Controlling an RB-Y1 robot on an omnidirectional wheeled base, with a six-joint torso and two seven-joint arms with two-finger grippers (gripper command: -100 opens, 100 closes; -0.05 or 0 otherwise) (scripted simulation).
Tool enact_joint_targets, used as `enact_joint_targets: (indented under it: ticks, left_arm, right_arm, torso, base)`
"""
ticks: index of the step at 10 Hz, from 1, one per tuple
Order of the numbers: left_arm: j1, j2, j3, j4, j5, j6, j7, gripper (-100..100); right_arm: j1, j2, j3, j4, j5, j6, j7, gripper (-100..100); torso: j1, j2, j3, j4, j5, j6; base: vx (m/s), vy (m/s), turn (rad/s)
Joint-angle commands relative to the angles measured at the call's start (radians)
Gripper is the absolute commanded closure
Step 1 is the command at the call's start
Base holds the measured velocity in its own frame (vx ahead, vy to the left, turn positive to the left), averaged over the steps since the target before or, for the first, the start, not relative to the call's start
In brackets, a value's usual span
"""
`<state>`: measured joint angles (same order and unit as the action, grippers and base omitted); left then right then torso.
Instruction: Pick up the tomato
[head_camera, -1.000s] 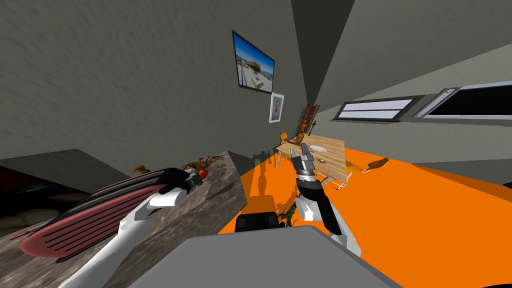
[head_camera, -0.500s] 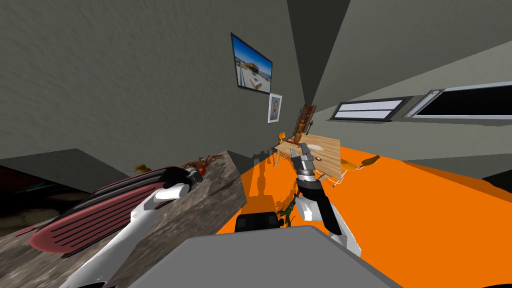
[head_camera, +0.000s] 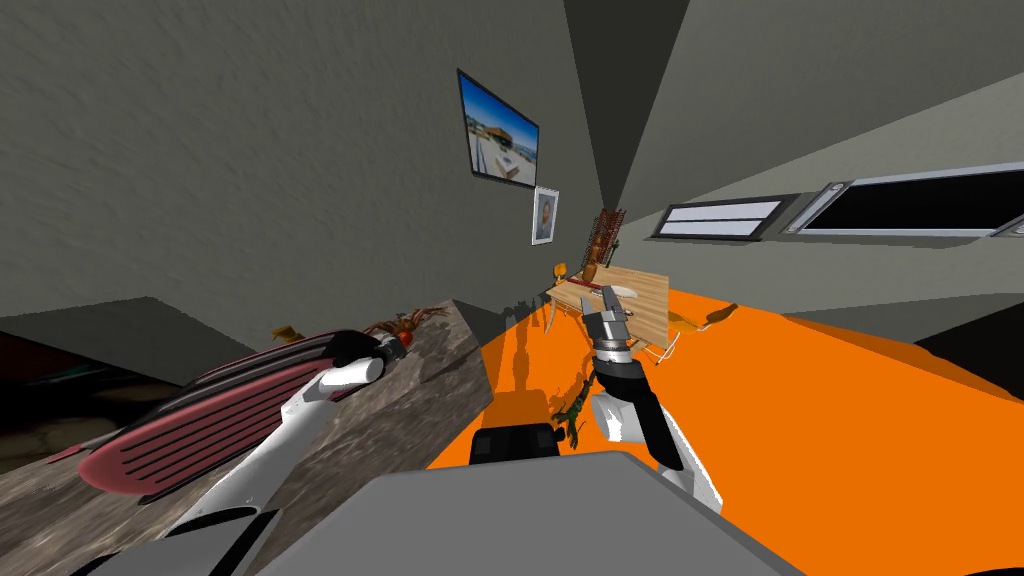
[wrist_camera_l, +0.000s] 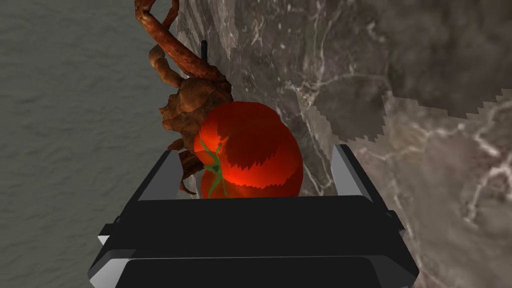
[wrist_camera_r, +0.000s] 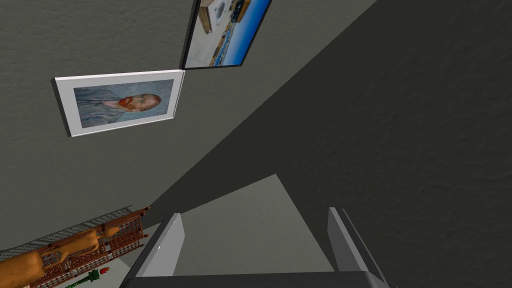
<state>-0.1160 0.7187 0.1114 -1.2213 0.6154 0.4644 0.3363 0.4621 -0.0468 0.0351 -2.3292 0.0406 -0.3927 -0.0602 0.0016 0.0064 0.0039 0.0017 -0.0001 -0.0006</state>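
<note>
A red tomato (wrist_camera_l: 250, 150) with a green stem lies on a brown-grey marbled counter (wrist_camera_l: 400, 100), touching a brown crab-like figure (wrist_camera_l: 192, 100) behind it. My left gripper (wrist_camera_l: 256, 156) is open around the tomato, one finger on each side with a small gap to each. In the head view the left gripper (head_camera: 397, 346) is stretched over the counter (head_camera: 420, 400) near the wall, with a bit of the tomato (head_camera: 404, 346) red at its tip. My right gripper (head_camera: 605, 300) is held up over the floor, open and holding nothing (wrist_camera_r: 254, 214).
A long dark red slatted object (head_camera: 200, 430) lies on the counter beside my left forearm. The orange floor (head_camera: 800, 420) spreads to the right. A wooden table (head_camera: 630, 295) with chairs stands far ahead. A dark box (head_camera: 515, 442) and a small green plant (head_camera: 575, 415) sit near my base.
The whole head picture has shifted, so I have turned a little. My left arm has reached further along the counter, and less of the tomato shows beyond the gripper.
</note>
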Motion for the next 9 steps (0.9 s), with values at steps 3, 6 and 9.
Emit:
enact_joint_targets:
  ticks: [3,6,9]
  left_arm:
    - [-0.078,-0.016,0.003,0.104,0.02,-0.023,-0.056,-100]
    - [-0.137,-0.016,0.003,0.198,0.02,-0.023,-0.068,-100]
    - [-0.213,-0.026,0.003,0.282,0.045,-0.047,-0.129,-100]
  right_arm:
    - [0.0,0.0,0.0,0.0,0.0,0.0,0.0,0]
    - [0.0,0.0,0.0,0.0,0.0,0.0,0.0,0]
    - [0.0,0.0,0.0,0.0,0.0,0.0,0.0,0]
  torso:
    - [-0.001,-0.005,-0.003,-0.001,0.0,0.0]
    - [-0.001,-0.003,-0.001,0.0,0.0,0.0]
    - [-0.001,-0.003,-0.002,-0.001,0.0,0.001]
  base:
    - [-0.046,0.001,-0.029]
    - [-0.056,-0.006,-0.035]
    - [-0.059,0.004,-0.069]
